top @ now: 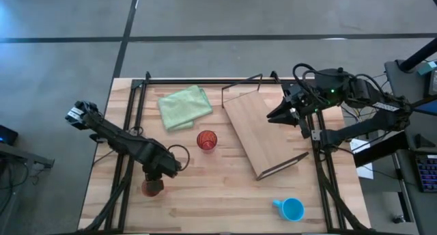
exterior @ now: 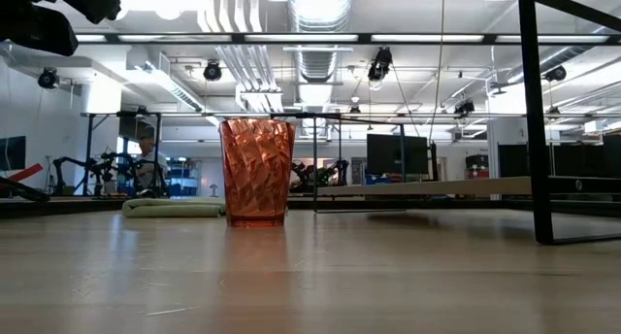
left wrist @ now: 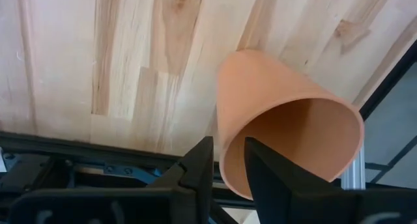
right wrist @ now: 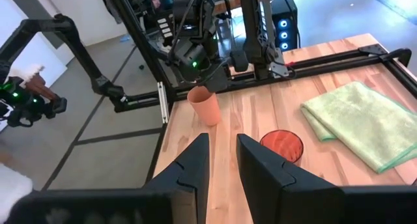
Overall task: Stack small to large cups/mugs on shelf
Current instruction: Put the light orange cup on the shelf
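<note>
The left arm is extended diagonally across the left part of the bench (top: 225,194), its wrist bent down near the front-left corner, and the left gripper (left wrist: 227,160) is part open around the rim of the tan-orange cup (left wrist: 280,120), one finger inside the mouth and the other outside the wall. In the left wrist view the cup is seen tilted, its mouth turned toward the camera above the wood surface; in the right wrist view it is seen leaning beneath the left arm, close to the bench's left edge. The right arm is folded at the back-right corner, and the right gripper (right wrist: 221,159) is held above the shelf's back end, its fingers parted with nothing between them, pointed across the bench toward the left. The translucent red-orange cup (top: 206,140) stands upright near the middle of the bench, apart from everything else. The blue mug (top: 292,209) stands near the front edge toward the right, its handle turned left. The shelf (top: 263,130) lies at an angle on the right half of the bench, with nothing on it. A pale green folded cloth (top: 184,106) lies near the back edge, left of the shelf.
</note>
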